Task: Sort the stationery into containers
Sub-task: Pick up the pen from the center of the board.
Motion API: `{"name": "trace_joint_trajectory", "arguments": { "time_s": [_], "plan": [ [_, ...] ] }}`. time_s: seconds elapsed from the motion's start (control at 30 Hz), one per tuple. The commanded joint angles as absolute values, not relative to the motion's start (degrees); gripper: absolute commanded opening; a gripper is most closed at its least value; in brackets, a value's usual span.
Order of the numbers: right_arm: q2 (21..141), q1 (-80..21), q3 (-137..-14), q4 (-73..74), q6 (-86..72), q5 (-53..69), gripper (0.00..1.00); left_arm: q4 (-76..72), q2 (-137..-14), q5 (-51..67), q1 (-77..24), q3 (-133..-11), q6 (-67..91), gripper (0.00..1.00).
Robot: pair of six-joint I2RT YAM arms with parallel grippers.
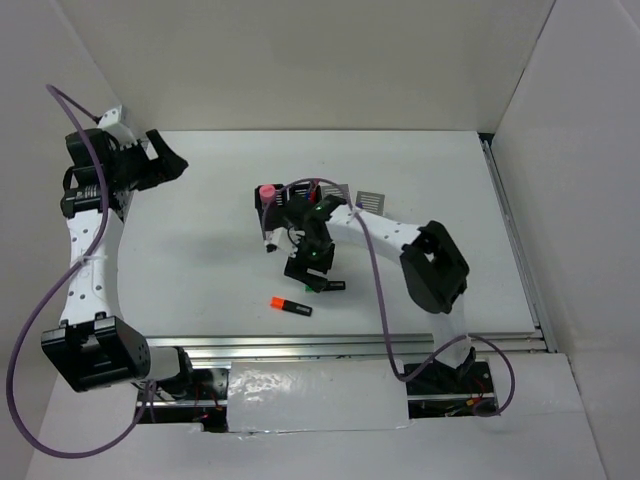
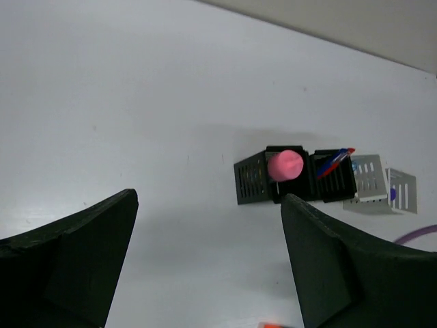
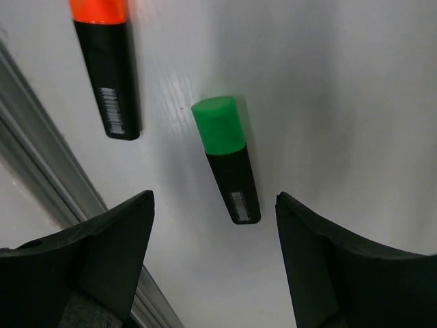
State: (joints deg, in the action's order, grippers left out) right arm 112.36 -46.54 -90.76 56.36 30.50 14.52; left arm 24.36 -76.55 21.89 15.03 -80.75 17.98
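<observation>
A green-capped highlighter (image 3: 229, 171) with a black body lies flat on the white table, just ahead of my right gripper (image 3: 214, 201), which is open with nothing between its fingers. An orange-capped highlighter (image 3: 109, 68) lies beyond it to the left, also flat (image 1: 290, 305). In the top view the right gripper (image 1: 308, 275) hovers over the green highlighter (image 1: 335, 286). Two black cups (image 2: 254, 181) (image 2: 332, 179) and two grey cups (image 2: 369, 181) (image 2: 403, 190) stand in a row. A pink marker (image 2: 285, 165) and red and blue pens (image 2: 338, 158) stick out of the black ones. My left gripper (image 1: 175, 162) is open and empty at the far left.
An aluminium rail (image 3: 41, 184) runs along the table's near edge, close to the orange highlighter. White walls enclose the table at the back and on both sides. A purple cable (image 1: 375, 270) trails along the right arm.
</observation>
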Motion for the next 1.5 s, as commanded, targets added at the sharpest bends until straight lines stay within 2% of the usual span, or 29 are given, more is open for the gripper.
{"name": "trace_joint_trajectory", "arguments": {
  "time_s": [0.0, 0.2, 0.4, 0.7, 0.8, 0.9, 1.07, 1.1, 1.17, 1.33, 1.47],
  "plan": [
    [116.43, -49.39, -97.01, 59.59, 29.1, 6.6, 0.78, 25.58, -72.08, 27.42, 17.22, -78.5, 16.96, 0.98],
    [122.08, -51.15, -100.37, 59.68, 28.12, 1.15, 0.78, 24.61, -71.02, 27.86, 17.93, -77.96, 17.75, 0.98],
    [122.78, -53.61, -96.6, 56.96, 29.0, -3.25, 0.75, 24.52, -72.42, 27.95, 18.02, -78.66, 18.37, 0.98],
    [123.58, -55.54, -94.22, 56.43, 29.27, -2.54, 0.72, 22.06, -71.63, 27.95, 18.37, -77.08, 20.04, 0.98],
    [124.19, -55.81, -94.13, 55.73, 29.36, -3.16, 0.65, 22.5, -71.54, 27.86, 18.37, -76.82, 19.95, 0.98],
    [125.15, -56.07, -94.39, 55.55, 29.71, -3.78, 0.5, 22.06, -70.58, 27.86, 18.37, -75.24, 19.86, 0.98],
    [123.93, -56.42, -94.75, 54.76, 29.53, -3.34, 0.22, 19.44, -68.56, 27.25, 18.72, -72.87, 19.34, 0.98],
    [122.97, -56.16, -95.01, 54.84, 29.44, -3.25, 0.11, 18.9, -68.03, 27.33, 18.89, -71.99, 19.6, 0.98],
    [121.56, -55.12, -96.41, 55.54, 28.4, -1.94, 0.02, 17.5, -67.5, 27.68, 19.33, -71.19, 19.69, 0.97],
    [110.41, -49.41, -102.64, 55.9, 24.45, 4.12, 0.0, 17.14, -67.76, 28.83, 19.51, -69.52, 19.42, 0.96],
    [98.21, -38.0, -104.76, 48.01, 16.72, 13.06, 0.0, 15.12, -67.94, 29.53, 18.64, -67.5, 20.56, 0.95]
  ]
}}
